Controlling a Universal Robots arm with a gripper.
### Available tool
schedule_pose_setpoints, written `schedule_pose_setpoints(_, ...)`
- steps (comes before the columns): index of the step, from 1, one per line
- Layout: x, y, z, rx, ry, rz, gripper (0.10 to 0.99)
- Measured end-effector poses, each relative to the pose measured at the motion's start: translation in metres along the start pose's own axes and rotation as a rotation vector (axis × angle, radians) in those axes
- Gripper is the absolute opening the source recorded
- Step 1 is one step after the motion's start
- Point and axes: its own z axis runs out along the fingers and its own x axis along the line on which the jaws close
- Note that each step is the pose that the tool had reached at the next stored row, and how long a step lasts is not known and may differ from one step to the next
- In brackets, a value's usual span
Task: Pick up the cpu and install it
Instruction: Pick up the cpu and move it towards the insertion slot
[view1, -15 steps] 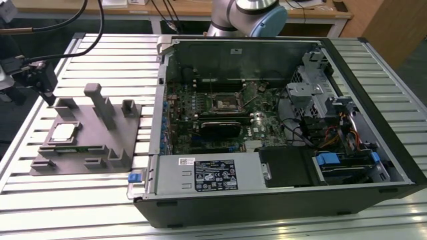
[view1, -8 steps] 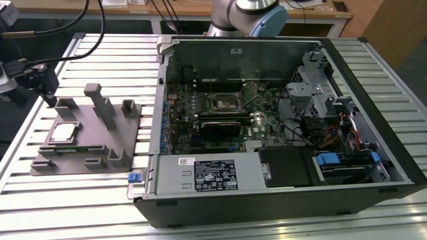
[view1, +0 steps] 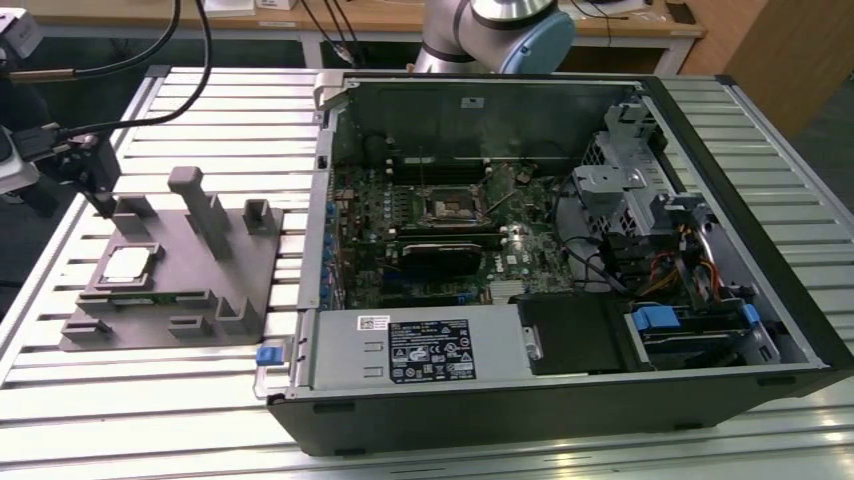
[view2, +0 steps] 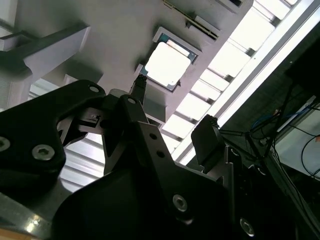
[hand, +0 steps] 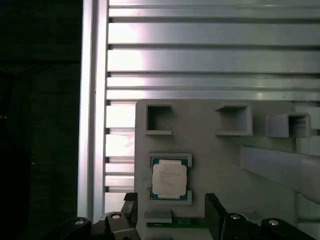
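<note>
Currently the claw hangs released by the grey fixture block whose pocket holds the cpu, at nine o'clock of the open computer case bearing a white label, on the slatted metal tabletop in the exterior view.

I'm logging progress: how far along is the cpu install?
Nothing looks done: the cpu lies in its pocket on the grey fixture block. In hand: the gripper hovers open near it, gripping nothing. Left: both the pickup and the install in the computer case.
</note>
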Motion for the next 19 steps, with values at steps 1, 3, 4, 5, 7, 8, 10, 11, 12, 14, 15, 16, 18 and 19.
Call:
schedule_pose_setpoints(1, 0.0, 0.0, 0.0006, 0.0, 0.0001, 0.0, 0.647)
schedule_pose_setpoints(3, -0.0003, -0.0001, 0.0019, 0.0, 0.0, 0.0, 0.647)
schedule_pose_setpoints(4, -0.0005, -0.0002, 0.0025, 0.0, 0.0002, 0.0, 0.647)
schedule_pose_setpoints(5, -0.0008, -0.0002, 0.0032, 0.0, 0.0003, 0.0, 0.647)
schedule_pose_setpoints(7, -0.0011, -0.0003, 0.0052, 0.0, 0.0001, 0.0, 0.647)
schedule_pose_setpoints(8, -0.0012, -0.0004, 0.0064, 0.0, 0.0003, 0.0, 0.647)
schedule_pose_setpoints(10, -0.0012, -0.0006, 0.0092, 0.0, 0.0003, 0.0, 0.647)
schedule_pose_setpoints(11, -0.0012, -0.0007, 0.0108, 0.0, 0.0005, 0.0, 0.647)
schedule_pose_setpoints(12, -0.0013, -0.0009, 0.0124, 0.0, 0.0005, -0.002, 0.647)
schedule_pose_setpoints(14, -0.0013, -0.0013, 0.0155, 0.0, 0.0006, -0.006, 0.647)
schedule_pose_setpoints(15, -0.0013, -0.0015, 0.017, 0.0, 0.0008, -0.007, 0.647)
schedule_pose_setpoints(16, -0.0013, -0.0018, 0.0183, 0.0, 0.0009, -0.008, 0.647)
schedule_pose_setpoints(18, -0.0013, -0.0023, 0.0205, -0.002, 0.0013, -0.008, 0.647)
schedule_pose_setpoints(19, -0.0013, -0.0024, 0.0217, -0.002, 0.0018, -0.008, 0.647)
